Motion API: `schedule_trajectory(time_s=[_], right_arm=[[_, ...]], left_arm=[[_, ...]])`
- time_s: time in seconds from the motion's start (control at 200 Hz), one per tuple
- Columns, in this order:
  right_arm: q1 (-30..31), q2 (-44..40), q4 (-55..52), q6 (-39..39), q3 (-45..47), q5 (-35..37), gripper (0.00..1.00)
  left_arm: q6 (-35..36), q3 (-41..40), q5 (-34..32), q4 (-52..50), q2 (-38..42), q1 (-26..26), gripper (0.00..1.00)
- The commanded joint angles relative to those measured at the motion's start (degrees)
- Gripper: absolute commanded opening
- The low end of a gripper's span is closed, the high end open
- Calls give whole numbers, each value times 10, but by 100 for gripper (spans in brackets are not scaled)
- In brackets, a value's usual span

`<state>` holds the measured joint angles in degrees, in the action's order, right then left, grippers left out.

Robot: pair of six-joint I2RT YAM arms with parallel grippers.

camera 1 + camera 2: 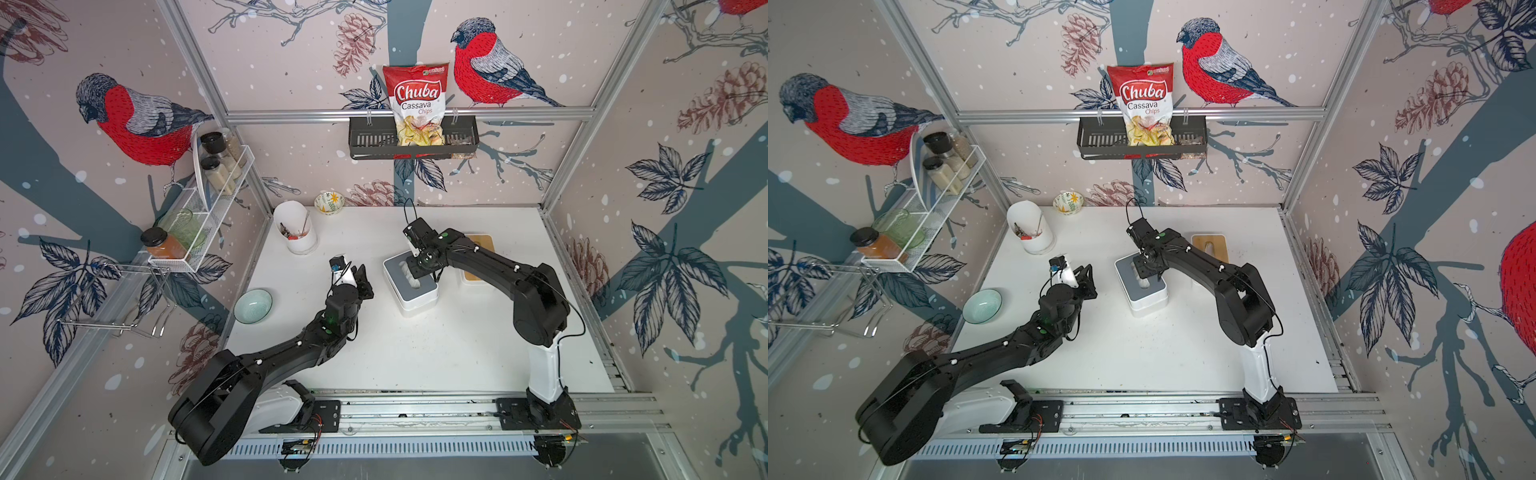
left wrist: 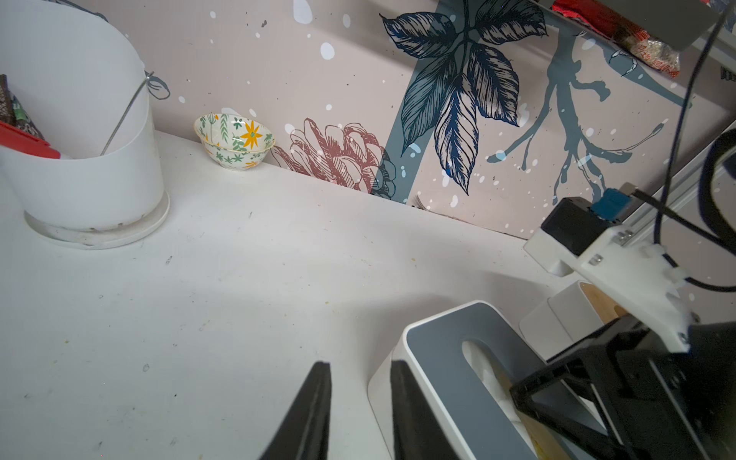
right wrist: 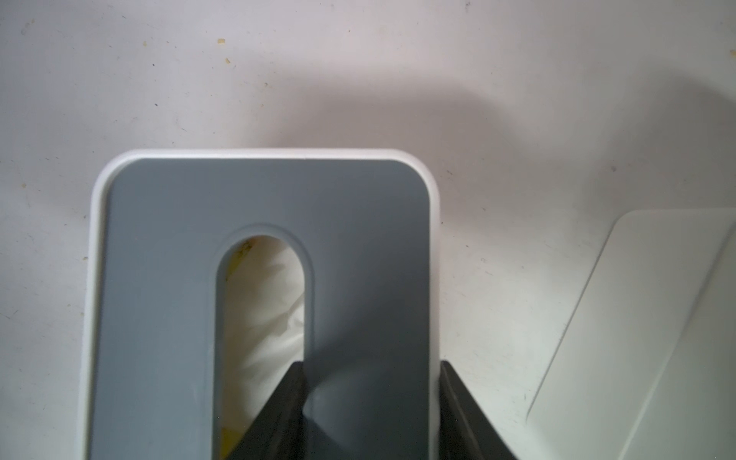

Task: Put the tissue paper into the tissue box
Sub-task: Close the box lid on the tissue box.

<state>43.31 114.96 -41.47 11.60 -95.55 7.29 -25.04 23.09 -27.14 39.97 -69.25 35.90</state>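
The tissue box [image 1: 419, 302] [image 1: 1148, 302] is white with a grey lid [image 3: 167, 278] and stands mid-table. White crumpled tissue paper [image 3: 263, 318] [image 2: 484, 366] lies inside it and shows through the lid's oval slot. My right gripper [image 1: 415, 271] [image 3: 371, 364] points down onto the box. One finger is in the slot and the other is outside the box wall, shut on that strip of lid. My left gripper [image 1: 362, 277] [image 2: 360, 364] hovers just left of the box. It is open, with bare table between its fingers, and one finger is close to the box's corner.
A second white box with a wooden lid [image 1: 478, 257] sits right of the tissue box, partly behind my right arm. A white utensil bucket [image 1: 297, 230] and a floral bowl [image 1: 329, 202] stand at the back left. A pale green bowl [image 1: 252, 306] lies at the left edge.
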Motion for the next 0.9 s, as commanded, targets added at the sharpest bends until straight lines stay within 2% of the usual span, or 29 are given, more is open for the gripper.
schedule_trajectory(time_s=[0.0, 0.45, 0.895], right_arm=[[4, -17, 74, 19, 29, 42, 2], [6, -83, 224, 49, 145, 60, 0], [7, -84, 335, 72, 230, 87, 0]], left_arm=[[8, 2, 1, 24, -1, -2, 30], [10, 3, 0, 27, -6, -2, 29], [12, 10, 6, 28, -22, -2, 29]])
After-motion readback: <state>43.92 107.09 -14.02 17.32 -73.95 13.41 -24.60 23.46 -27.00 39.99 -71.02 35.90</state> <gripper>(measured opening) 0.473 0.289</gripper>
